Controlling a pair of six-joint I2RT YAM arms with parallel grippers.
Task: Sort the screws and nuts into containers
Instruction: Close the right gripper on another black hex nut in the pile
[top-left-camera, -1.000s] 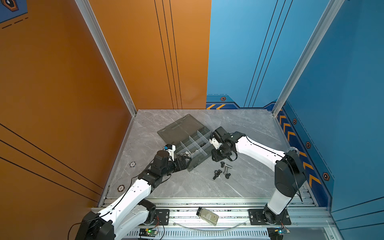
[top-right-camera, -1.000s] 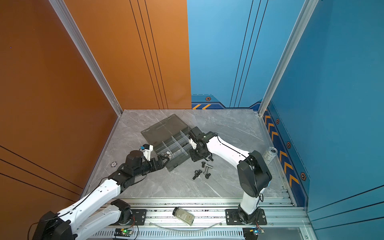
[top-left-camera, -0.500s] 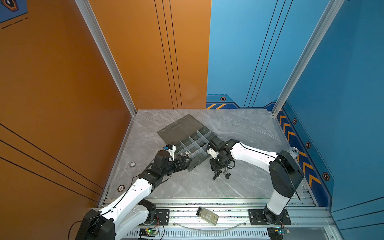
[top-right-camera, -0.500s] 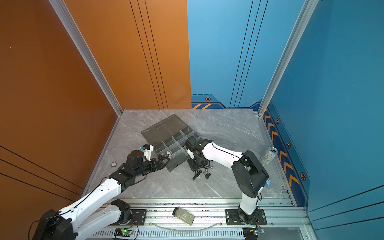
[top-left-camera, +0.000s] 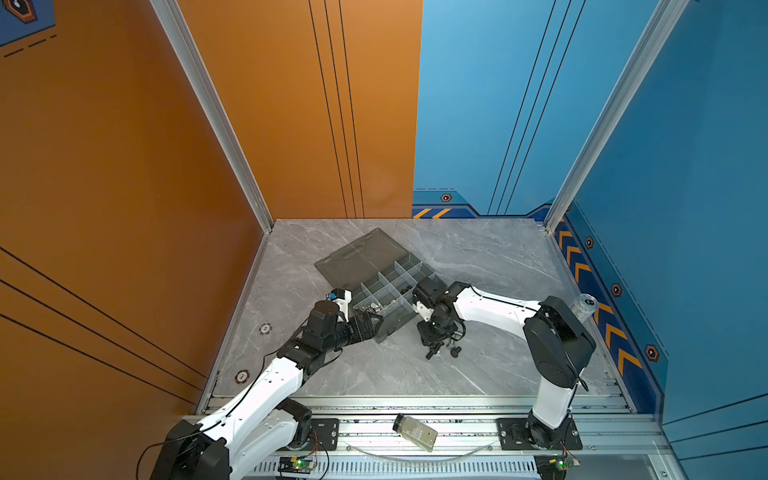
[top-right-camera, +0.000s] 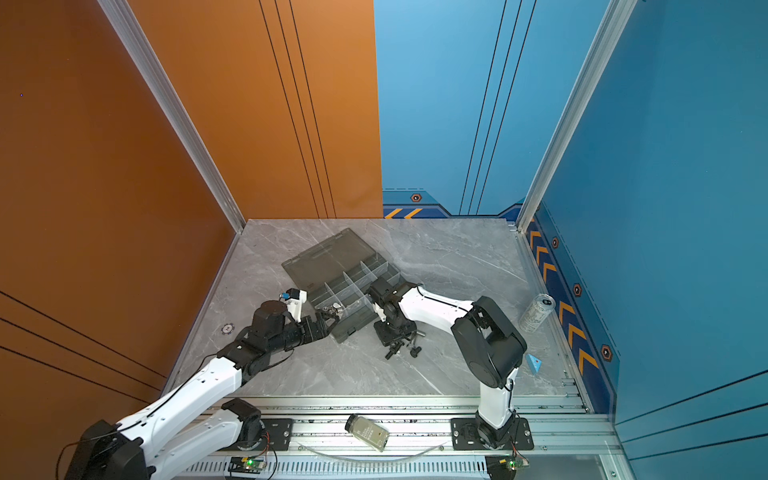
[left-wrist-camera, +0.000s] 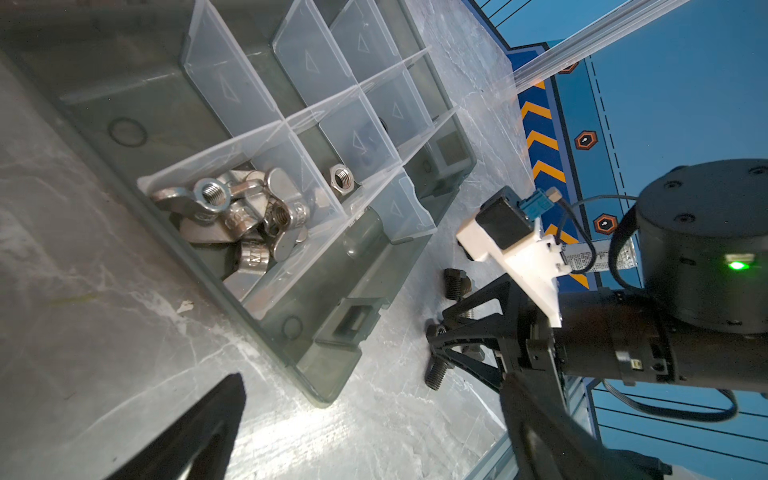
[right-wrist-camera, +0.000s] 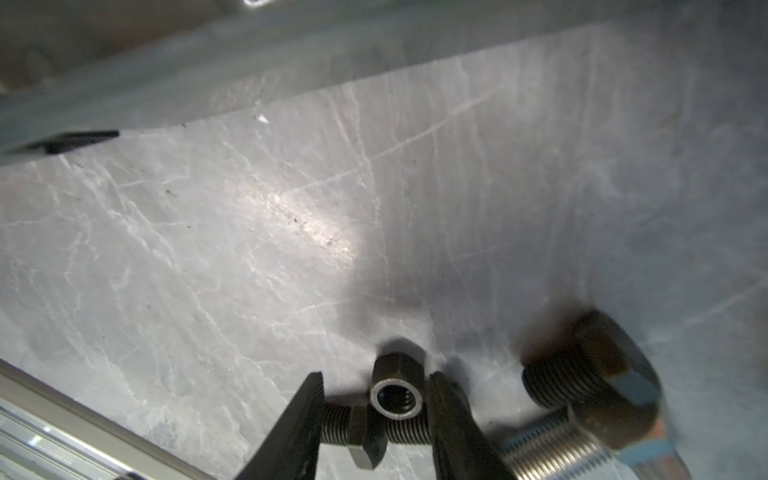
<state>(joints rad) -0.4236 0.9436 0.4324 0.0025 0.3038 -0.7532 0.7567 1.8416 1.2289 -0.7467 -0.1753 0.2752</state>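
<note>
The screws (top-left-camera: 441, 348) are gathered in a small black cluster on the grey worktop (top-left-camera: 490, 257). They lie just beside the latch-side wall of the smoky organiser box (top-left-camera: 392, 328), whose lid (top-left-camera: 359, 257) is laid flat open behind it. In both top views part of the cluster is hidden by the right arm's wrist, which is positioned low over it.

The right pincer (right-wrist-camera: 380, 415) is seen partly spread. Its two black fingers are set astride a black threaded shaft and a black nut (right-wrist-camera: 397, 397), and no firm pinch on either can be made out. A larger, blurred black bolt (right-wrist-camera: 590, 365) and a silver screw (right-wrist-camera: 552, 451) are found close beside that pincer.

The nuts (left-wrist-camera: 232, 216), mostly wing-shaped, are heaped in the end cell of the box. One hexagonal nut (left-wrist-camera: 341, 178) is lodged in the neighbouring cell.

The left pincer (left-wrist-camera: 374, 376) is held spread wide and empty at the box's near corner, which is framed between its fingers. Whether the box is touched cannot be told.

A silver can (top-right-camera: 536, 311) is stood at the worktop's right edge, well apart from the box. A clear bottle (top-right-camera: 368, 432) is laid on the front rail.
</note>
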